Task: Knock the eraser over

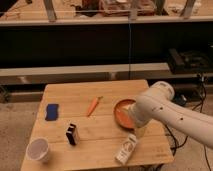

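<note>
The eraser [72,134], a small black block with a pale face, stands upright on the wooden table [100,145], left of centre near the front. The white arm reaches in from the right over the orange bowl [121,114]. The gripper [139,131] hangs at the arm's low end by the bowl's front right edge, mostly hidden behind the arm. It is well to the right of the eraser and holds nothing.
A white cup [38,149] stands at the front left corner and a flat blue pad [51,111] lies at the left. A carrot [93,105] lies mid-table. A white bottle [126,148] lies on its side near the front edge, just below the gripper.
</note>
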Available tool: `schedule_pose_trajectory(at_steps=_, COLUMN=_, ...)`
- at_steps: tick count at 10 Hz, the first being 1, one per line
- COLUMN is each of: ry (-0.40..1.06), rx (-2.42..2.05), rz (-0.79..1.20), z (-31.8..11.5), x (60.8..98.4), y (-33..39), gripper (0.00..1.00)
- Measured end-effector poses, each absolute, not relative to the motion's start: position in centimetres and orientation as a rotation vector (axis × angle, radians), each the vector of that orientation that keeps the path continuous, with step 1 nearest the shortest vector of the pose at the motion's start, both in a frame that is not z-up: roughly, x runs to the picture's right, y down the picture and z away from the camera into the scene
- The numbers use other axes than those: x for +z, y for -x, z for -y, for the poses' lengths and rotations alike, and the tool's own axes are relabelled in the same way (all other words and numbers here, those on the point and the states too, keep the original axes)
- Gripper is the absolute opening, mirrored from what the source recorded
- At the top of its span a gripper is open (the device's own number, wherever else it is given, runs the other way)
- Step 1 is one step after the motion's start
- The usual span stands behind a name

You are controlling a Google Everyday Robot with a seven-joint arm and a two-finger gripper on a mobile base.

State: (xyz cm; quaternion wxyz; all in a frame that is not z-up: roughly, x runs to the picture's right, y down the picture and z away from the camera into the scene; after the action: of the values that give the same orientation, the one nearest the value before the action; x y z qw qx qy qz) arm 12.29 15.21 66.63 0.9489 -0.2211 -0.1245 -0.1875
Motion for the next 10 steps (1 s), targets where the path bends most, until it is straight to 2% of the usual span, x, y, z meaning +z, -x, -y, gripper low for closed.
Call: schedule_pose_trajectory(at_steps=10, ry=0.443, rx=-0.478, rz=0.36, z=-17.6, x=66.8, y=-8.0, gripper=0.8)
